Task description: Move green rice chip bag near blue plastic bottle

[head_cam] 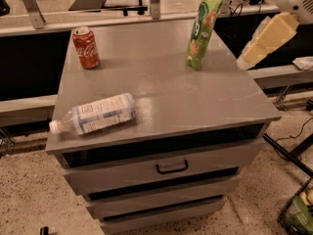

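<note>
Three things share the grey counter (205, 106) in the single camera view: the green rice chip bag (200, 31) stands upright at the far right, leaning slightly; the blue plastic bottle (97, 114) lies on its side at the near left, white cap pointing left; a red soda can (86, 48) stands at the far left; the gripper (248, 58) hangs beyond the counter's right edge, just right of the bag and apart from it, and it is open.

Reaching for the bag is the step in hand, I judge; take it low on its body so the tall pouch does not topple; then carry it to the bare patch right of the bottle.

The bag is a tall, glossy, bright green pouch with white lettering and tan round chips pictured; likely light and crinkly, so a gentle squeeze should serve.
</note>
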{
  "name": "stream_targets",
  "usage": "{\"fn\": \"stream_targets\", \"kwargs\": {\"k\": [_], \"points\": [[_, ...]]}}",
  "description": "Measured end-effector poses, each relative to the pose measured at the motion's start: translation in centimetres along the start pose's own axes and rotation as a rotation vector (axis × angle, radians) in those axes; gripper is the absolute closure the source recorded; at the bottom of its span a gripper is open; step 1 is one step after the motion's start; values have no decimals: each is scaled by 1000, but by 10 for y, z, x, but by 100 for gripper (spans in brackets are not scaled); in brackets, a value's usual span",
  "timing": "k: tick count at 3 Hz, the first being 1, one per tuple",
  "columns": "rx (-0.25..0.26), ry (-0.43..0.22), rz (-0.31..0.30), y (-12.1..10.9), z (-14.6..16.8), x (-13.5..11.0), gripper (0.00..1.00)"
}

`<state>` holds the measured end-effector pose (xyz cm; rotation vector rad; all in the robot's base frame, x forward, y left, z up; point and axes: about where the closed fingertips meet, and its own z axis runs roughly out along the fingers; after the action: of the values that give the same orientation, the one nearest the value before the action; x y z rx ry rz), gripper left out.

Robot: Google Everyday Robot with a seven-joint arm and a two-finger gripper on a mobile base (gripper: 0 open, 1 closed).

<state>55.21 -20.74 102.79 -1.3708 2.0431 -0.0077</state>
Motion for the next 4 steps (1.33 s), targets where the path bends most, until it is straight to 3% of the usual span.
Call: {"fn": "stream_targets", "kwargs": {"k": [1, 2, 3, 4], "points": [[49, -96, 25, -10, 0, -17, 0], [57, -99, 32, -11, 1, -18, 0], [110, -120, 81, -23, 7, -23, 0], [165, -195, 180, -35, 20, -26, 0]]}}
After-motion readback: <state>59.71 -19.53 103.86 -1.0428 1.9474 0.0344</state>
